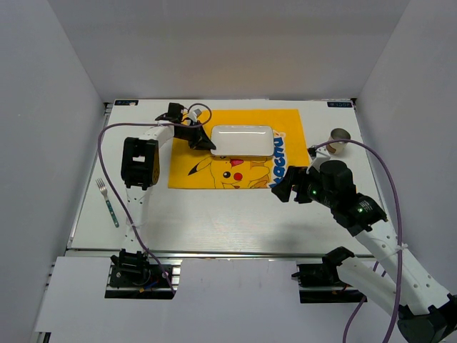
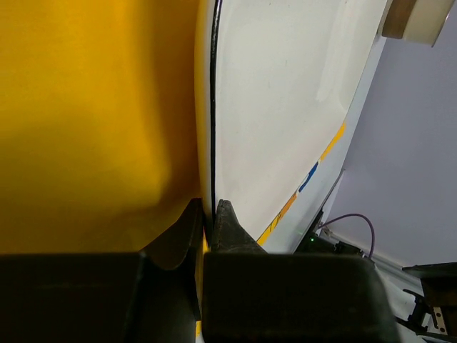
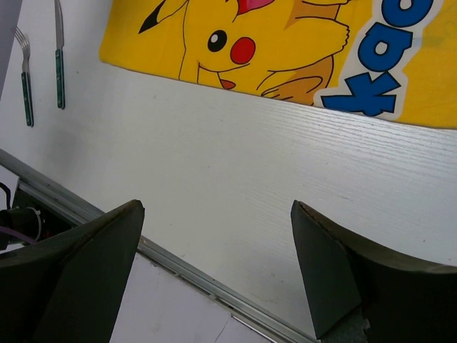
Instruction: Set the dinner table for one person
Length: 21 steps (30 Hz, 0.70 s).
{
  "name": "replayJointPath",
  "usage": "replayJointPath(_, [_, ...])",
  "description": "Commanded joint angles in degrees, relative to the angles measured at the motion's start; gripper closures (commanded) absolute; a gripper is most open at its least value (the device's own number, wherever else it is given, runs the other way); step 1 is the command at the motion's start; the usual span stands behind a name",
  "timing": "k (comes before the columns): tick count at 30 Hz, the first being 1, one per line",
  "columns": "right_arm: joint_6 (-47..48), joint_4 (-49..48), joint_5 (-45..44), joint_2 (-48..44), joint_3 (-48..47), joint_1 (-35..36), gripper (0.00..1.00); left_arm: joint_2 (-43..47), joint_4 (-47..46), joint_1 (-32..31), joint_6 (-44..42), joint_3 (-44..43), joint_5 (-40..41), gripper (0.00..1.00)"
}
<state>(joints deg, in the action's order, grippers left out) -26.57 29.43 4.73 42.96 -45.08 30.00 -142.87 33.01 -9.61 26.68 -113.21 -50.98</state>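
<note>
The dinner table (image 1: 214,221) is a large white top with a yellow cartoon placemat (image 1: 214,171) at its back middle. A white rectangular plate (image 1: 243,141) lies on the placemat. My left gripper (image 1: 208,143) is at the plate's left end. In the left wrist view its jaws (image 2: 211,214) are shut on the thin rim of the plate (image 2: 285,107), with the placemat (image 2: 93,121) beside it. My right gripper (image 1: 282,191) hovers open over the bare table (image 3: 235,164) just off the placemat's near right corner (image 3: 285,50), with nothing between its fingers (image 3: 218,214).
A fork (image 1: 107,200) with a teal handle lies near the table's left edge. The right wrist view shows the fork (image 3: 25,78) with a knife (image 3: 58,64) beside it. A brown cup (image 1: 341,136) stands at the back right. White walls enclose three sides.
</note>
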Motion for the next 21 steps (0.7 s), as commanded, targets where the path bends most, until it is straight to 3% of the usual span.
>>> replayJointPath(1, [0.5, -2.3, 0.7, -0.4, 0.6, 0.1, 0.11, 3.9, -2.9, -0.5, -0.1, -3.1, -10.3, 0.94])
replayJointPath(7, [0.5, -2.4, 0.9, -0.3, 0.6, -0.1, 0.11, 6.5, -3.8, -0.5, 0.3, -1.0, -8.9, 0.76])
replayJointPath(9, [0.5, -2.4, 1.2, -0.3, 0.4, -0.1, 0.11, 7.5, -4.1, 0.2, 1.2, -0.1, -7.9, 0.57])
replayJointPath(13, [0.6, -2.4, 1.2, -0.4, 0.3, -0.2, 0.11, 9.3, -2.7, 0.2, 1.5, 1.3, -4.8, 0.51])
replayJointPath(14, [0.6, -2.2, 1.0, -0.4, 0.1, -0.1, 0.11, 9.6, -2.3, 0.2, 1.5, 1.6, -4.1, 0.44])
replayJointPath(15, [0.6, -2.3, 1.0, -0.5, 0.0, -0.2, 0.11, 10.3, -2.1, 0.2, 1.6, 2.0, -3.1, 0.29])
replayJointPath(16, [0.6, -2.1, 0.9, -0.6, 0.0, -0.1, 0.11, 10.6, -1.6, 0.2, 1.5, 2.1, -2.5, 0.02])
replayJointPath(21, [0.7, -1.7, 0.6, -0.8, -0.6, 0.0, 0.11, 12.8, 2.7, 0.7, 1.2, 3.3, 4.8, 0.02])
